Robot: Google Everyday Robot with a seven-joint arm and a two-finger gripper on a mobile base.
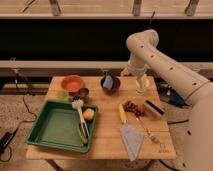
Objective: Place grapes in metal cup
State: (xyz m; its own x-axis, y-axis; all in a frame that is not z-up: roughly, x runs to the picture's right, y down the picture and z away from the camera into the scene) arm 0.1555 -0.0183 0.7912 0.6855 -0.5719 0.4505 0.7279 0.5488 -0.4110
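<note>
The grapes (132, 107), a small dark reddish-purple bunch, lie on the wooden table (107, 137) right of centre, next to a trowel's yellow handle (121, 113). The metal cup (83, 93), small and dark grey, stands at the left, by the orange bowl (73, 83) and a small light-green cup (62, 94). My gripper (141, 88) hangs at the back right of the table, above and behind the grapes, far right of the metal cup.
A green tray (55, 127) at front left holds a white brush and an orange fruit (88, 114). A dark brown bowl (110, 84) with a blue item stands at the back. The trowel's grey blade (131, 141), a fork and a dark bar (154, 108) lie at front right.
</note>
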